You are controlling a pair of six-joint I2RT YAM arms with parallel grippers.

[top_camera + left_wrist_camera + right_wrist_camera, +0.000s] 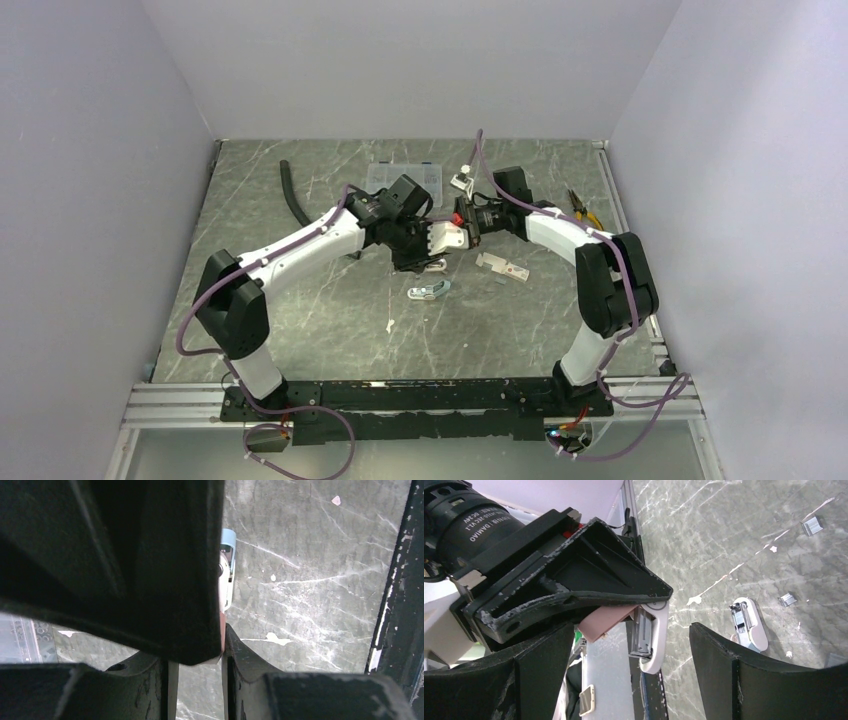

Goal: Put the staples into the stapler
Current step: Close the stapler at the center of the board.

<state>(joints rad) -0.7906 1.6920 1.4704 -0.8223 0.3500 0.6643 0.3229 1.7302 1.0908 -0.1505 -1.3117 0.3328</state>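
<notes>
My left gripper [420, 255] is shut on a small pink stapler [606, 620]. The stapler's white top arm [655, 640] is swung open and its grey magazine [642, 632] is bared. In the left wrist view the stapler is mostly hidden behind the dark mass of the right gripper. My right gripper [631, 645] stands open just in front of the stapler, touching nothing; in the top view the right gripper [462, 235] faces the left one. Two short silvery staples [812, 526] [787, 599] lie loose on the table.
A second, pale blue stapler [430, 290] [749, 625] [227, 570] lies open on the table below the grippers. A white carton [505, 268] lies to its right. At the back lie a clear compartment box [405, 178], a black hose [293, 190] and pliers [583, 208].
</notes>
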